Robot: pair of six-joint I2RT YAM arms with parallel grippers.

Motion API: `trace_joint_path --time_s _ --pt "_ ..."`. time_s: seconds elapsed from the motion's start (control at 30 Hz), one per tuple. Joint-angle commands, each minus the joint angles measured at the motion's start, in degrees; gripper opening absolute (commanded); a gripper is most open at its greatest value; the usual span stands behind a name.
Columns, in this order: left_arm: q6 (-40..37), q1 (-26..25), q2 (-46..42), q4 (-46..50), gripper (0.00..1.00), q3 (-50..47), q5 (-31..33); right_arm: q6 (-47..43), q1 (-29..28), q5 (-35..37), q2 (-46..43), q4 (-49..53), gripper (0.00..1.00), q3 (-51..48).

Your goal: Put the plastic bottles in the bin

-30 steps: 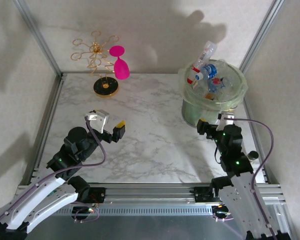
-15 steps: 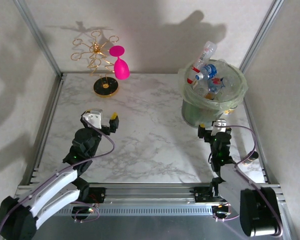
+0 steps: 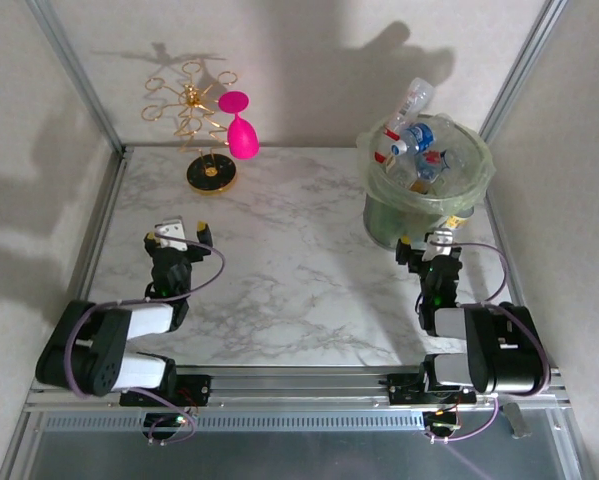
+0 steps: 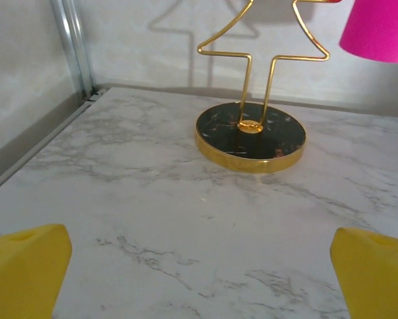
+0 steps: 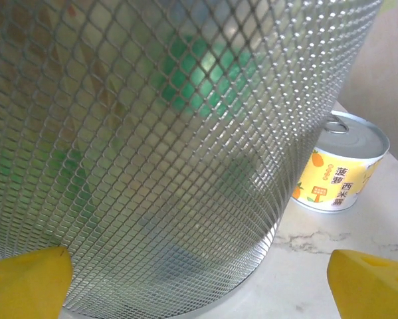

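Several plastic bottles (image 3: pixel 411 135) with blue, red and white labels are piled in the bin (image 3: pixel 426 195), a round metal-mesh bucket lined with a clear bag at the back right; one clear bottle (image 3: pixel 415 98) pokes above its rim. My right gripper (image 3: pixel 429 243) sits low just in front of the bin, open and holding nothing. In the right wrist view the bin's meshed wall (image 5: pixel 159 146) looms close beyond the open right gripper (image 5: pixel 199 286). My left gripper (image 3: pixel 182 232) is above the table at the left, open. The left gripper (image 4: pixel 199 279) has only bare marble between its yellow fingertips.
A gold wire rack (image 3: pixel 207 140) on a black-and-gold base (image 4: pixel 250 136) stands at the back left, with a pink wine glass (image 3: pixel 241 128) hanging from it. A small pineapple can (image 5: pixel 341 169) stands right of the bin. Metal frame rails (image 3: pixel 94 230) border the marble table.
Both arms have folded down and drawn back toward their bases. The left gripper moved left and lower; the right gripper dropped closer to the table in front of the bin.
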State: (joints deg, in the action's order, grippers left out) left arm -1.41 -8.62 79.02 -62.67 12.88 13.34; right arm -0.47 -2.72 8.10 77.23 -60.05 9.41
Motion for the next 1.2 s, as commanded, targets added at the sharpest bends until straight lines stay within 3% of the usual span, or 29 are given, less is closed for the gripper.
trace_joint_path --time_s 0.0,0.07,0.1,0.13,0.2,0.27,1.17 --pt "1.8 1.0 6.0 -16.7 0.99 -4.4 -1.2 2.5 1.6 -2.0 3.0 -9.9 0.98 1.2" --pt "0.9 1.1 10.1 -24.7 0.99 -6.0 -2.9 2.3 1.6 -2.5 7.7 -20.7 0.99 -2.3" --pt "0.9 1.1 9.1 -20.4 0.99 -5.0 -3.9 1.9 1.6 -2.9 11.2 -27.8 0.99 -3.8" --pt "1.2 1.9 8.5 -15.5 0.99 -2.9 -5.7 1.5 1.6 -3.7 12.4 -28.5 0.99 -3.4" --pt "3.6 4.8 9.1 -11.5 0.99 -0.5 -8.8 0.8 1.6 -6.2 10.8 -16.7 0.99 1.3" --pt "5.2 6.2 9.3 -11.0 0.99 0.2 -9.6 1.2 1.9 -6.2 11.0 -13.1 0.99 3.1" --pt "5.0 6.0 9.3 -10.4 0.99 0.6 -9.2 1.8 3.0 -7.6 11.2 -12.9 0.99 3.5"
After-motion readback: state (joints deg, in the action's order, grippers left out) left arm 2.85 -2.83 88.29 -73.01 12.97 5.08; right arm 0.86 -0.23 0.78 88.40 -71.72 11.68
